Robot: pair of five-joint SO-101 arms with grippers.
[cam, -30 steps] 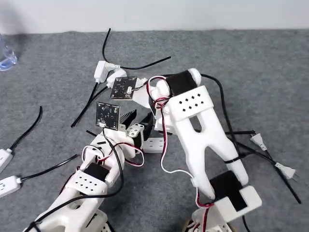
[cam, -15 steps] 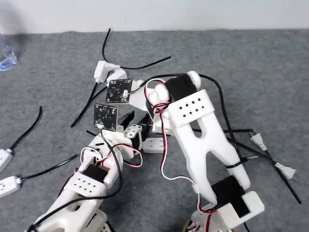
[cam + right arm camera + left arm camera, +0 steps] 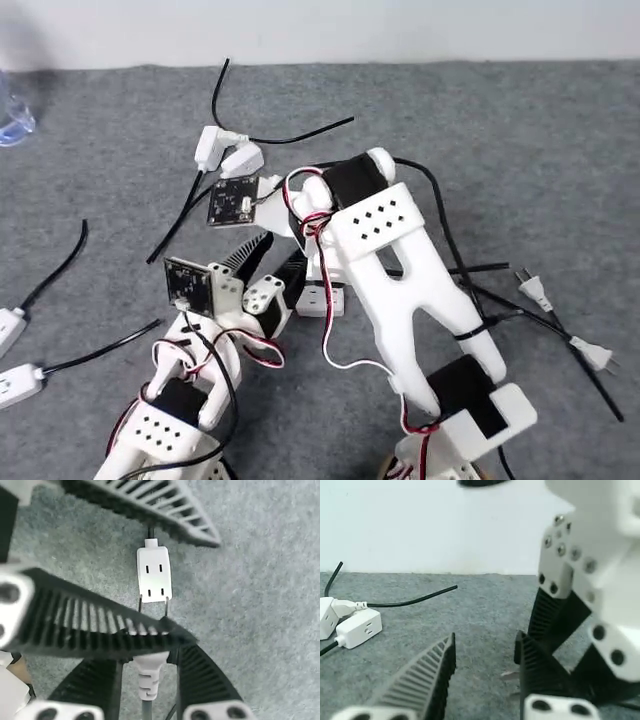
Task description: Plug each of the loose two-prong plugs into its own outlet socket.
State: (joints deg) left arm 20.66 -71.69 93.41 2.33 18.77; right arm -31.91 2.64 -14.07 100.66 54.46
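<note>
Grey carpet (image 3: 560, 150) is the work surface. The right arm (image 3: 400, 250), big and white, bends over the centre. The left arm (image 3: 185, 400) stands lower, just beside it.

The right gripper (image 3: 148, 662) is closed narrow on a white plug (image 3: 148, 677). It holds the plug by the body, w/ the 2 prongs pointing to a white socket (image 3: 154, 575) that lies flat on the carpet. The prong tips reach the socket's near end, but one cannot tell if they touch it.

The left gripper (image 3: 485, 639) is wide apart and holds nothing. In the right wrist view one of its fingers (image 3: 100, 625) crosses over the prongs and the other lies beyond the socket, so the socket is between them.

In the high view 2 far sockets (image 3: 214, 146) w/ black cords (image 3: 300, 130) lie beyond the arms. 2 edge sockets (image 3: 18, 382) lie at the border on the left arm's side. 2 loose plugs (image 3: 536, 289) lie on the right arm's side, near its cables.
</note>
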